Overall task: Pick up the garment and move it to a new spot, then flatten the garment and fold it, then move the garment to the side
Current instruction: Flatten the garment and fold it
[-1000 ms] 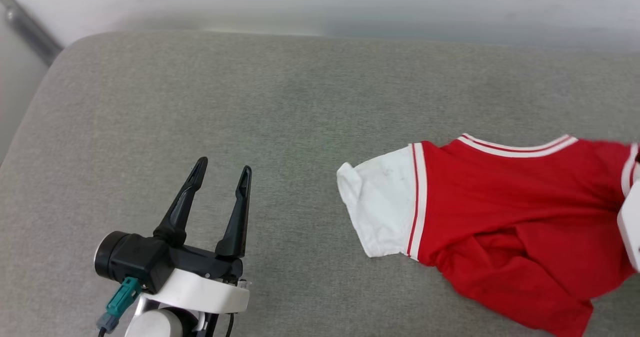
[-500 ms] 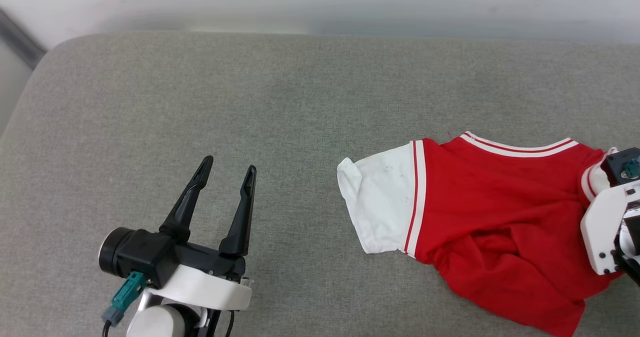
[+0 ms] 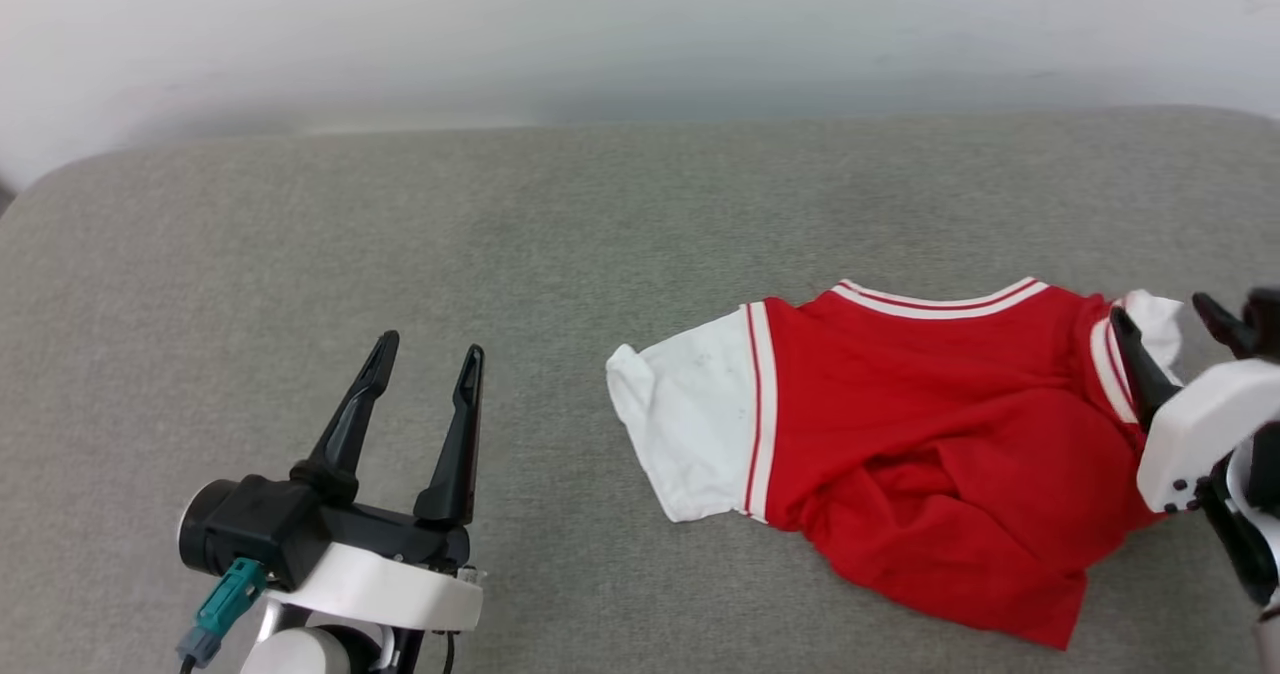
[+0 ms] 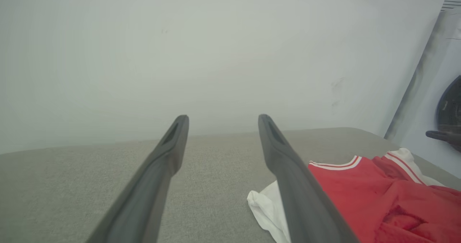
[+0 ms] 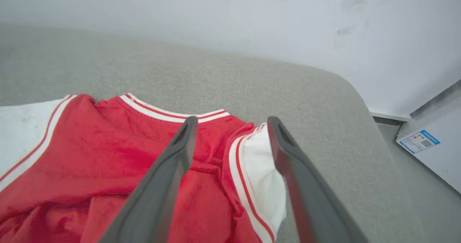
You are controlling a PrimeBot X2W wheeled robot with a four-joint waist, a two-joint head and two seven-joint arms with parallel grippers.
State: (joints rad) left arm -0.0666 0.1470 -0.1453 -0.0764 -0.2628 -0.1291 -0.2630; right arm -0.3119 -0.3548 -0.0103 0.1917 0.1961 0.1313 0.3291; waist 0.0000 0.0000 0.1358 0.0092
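Now released: the right gripper (image 3: 1180, 342) has let go of the red jersey T-shirt (image 3: 900, 404), fingers spread over its bunched sleeve (image 5: 263, 163).
Relocating looks done, flattening next; the shirt lies crumpled on the grey cushion (image 3: 500, 234), collar (image 3: 940, 304) toward the wall (image 3: 640, 34), long axis sleeve to sleeve across the head view; left gripper (image 3: 428, 354) open, well apart.
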